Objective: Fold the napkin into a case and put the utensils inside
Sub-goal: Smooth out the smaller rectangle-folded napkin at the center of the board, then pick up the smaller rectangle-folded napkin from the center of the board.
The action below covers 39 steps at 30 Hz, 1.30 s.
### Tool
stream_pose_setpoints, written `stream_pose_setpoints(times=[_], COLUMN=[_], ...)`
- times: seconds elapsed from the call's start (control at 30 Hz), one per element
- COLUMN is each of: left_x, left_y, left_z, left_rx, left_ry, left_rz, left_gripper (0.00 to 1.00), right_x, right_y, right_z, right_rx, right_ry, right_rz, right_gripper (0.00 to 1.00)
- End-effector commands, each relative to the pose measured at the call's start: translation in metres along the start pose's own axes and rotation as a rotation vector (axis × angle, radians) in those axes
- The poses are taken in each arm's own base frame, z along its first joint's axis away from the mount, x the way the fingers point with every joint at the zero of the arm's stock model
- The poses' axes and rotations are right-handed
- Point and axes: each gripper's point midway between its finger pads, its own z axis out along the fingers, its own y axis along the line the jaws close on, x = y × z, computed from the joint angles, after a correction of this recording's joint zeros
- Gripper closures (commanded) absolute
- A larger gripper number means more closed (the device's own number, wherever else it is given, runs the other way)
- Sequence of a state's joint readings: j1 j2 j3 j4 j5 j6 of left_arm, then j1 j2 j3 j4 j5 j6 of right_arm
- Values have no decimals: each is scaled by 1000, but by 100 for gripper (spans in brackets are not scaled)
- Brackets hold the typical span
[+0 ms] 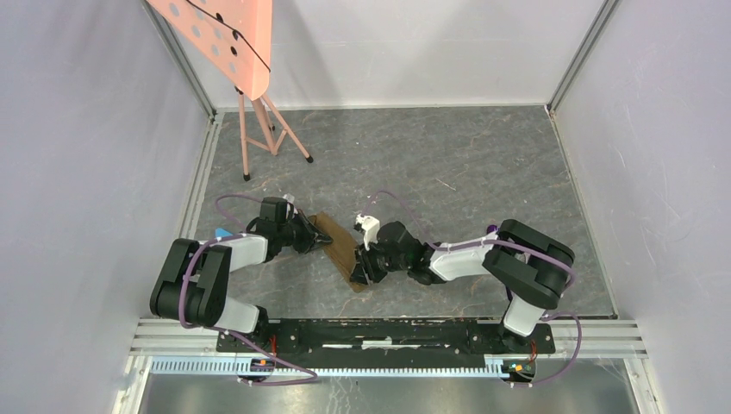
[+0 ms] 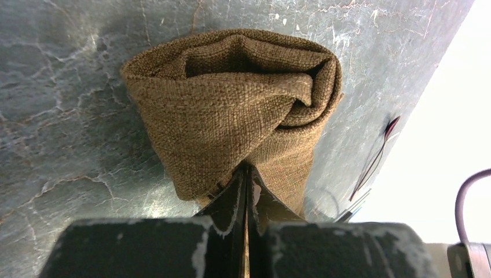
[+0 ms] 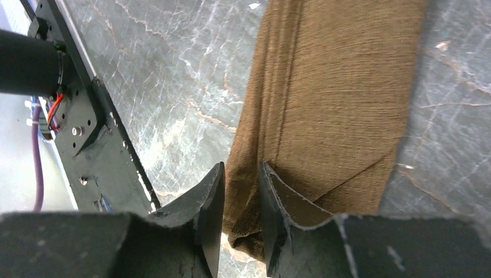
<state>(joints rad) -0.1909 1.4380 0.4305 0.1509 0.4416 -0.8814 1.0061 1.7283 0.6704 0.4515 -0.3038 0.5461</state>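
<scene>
Napkin (image 1: 340, 250), mid-fold as a narrow strip: left gripper (image 2: 248, 174) clamps one end, right gripper (image 3: 240, 174) part-open astride the other, probably due to close next.

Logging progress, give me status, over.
Left gripper shut on napkin, far end. Right gripper open, astride near end. Cloth folded narrow. A utensil partly in sight.

A long folded tan-brown cloth napkin (image 1: 339, 247) lies on the grey marbled stone surface (image 1: 448, 172), running from 11 o'clock to 5 o'clock. The left pincer (image 1: 321, 241) meets its 11 o'clock end; the right pincer (image 1: 362, 269) straddles its 5 o'clock end. A pink perforated board on a tripod (image 1: 226, 34) stands well apart at 11 o'clock.
</scene>
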Motion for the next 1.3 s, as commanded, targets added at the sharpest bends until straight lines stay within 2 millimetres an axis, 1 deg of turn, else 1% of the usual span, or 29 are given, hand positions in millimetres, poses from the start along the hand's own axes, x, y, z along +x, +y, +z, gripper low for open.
stream_pose_setpoints(times=[0.0,0.07,0.2,0.27,0.3,0.33,0.43,0.53,0.63,0.7,0.77,0.83,0.93,1.0,1.07,1.1,1.13,1.17,1.23,1.27], left_x=[5,5,4,2,-1,3,2,1,0,-2,-4,-5,-9,-13,-21,-26,-32,-36,-48,-52], left_y=[47,46,41,40,37,40,37,35,33,30,26,21,10,3,-7,-10,-16,-20,-29,-29], left_z=[1,0,-2,-5,-5,-7,-8,-9,-9,-9,-10,-11,-17,-23,-34,-40,-48,-55,-72,-79], left_rx=[-168,-169,-164,-174,-168,-187,-188,-187,-185,-173,-161,-149,-123,-119,-123,-130,-136,-144,-163,-180], left_ry=[-10,-9,-5,-8,-13,3,3,3,0,-7,-11,-12,-23,-36,-67,-89,-114,-136,-196,-220], left_rz=[10,16,21,19,23,12,9,4,-1,-5,-4,0,6,19,39,56,72,91,124,139], left_gripper=[98,98,98,98,98,98,98,98,96,94,90,87,78,71,62,59,55,50,45,44], right_x=[22,4,-31,-44,-49,-52,-61,-65,-62,-57,-52,-48,-41,-37,-33,-33,-32,-32,-34,-35], right_y=[6,14,25,22,21,20,14,10,13,10,4,-5,-18,-26,-30,-31,-32,-32,-28,-26], right_z=[-11,-18,-26,-24,-20,-16,-8,3,15,22,27,28,26,24,24,23,23,22,24,24], right_rx=[54,62,164,255,299,342,477,549,544,547,575,618,667,697,702,705,704,701,684,679], right_ry=[99,76,24,7,4,6,-29,-47,-74,-81,-79,-78,-76,-74,-81,-84,-85,-88,-92,-93], right_rz=[-145,-231,-440,-504,-526,-542,-571,-553,-529,-519,-518,-527,-539,-544,-545,-545,-544,-546,-551,-556], right_gripper=[65,59,30,20,18,17,15,20,23,25,28,32,37,46,57,64,72,78,86,91])
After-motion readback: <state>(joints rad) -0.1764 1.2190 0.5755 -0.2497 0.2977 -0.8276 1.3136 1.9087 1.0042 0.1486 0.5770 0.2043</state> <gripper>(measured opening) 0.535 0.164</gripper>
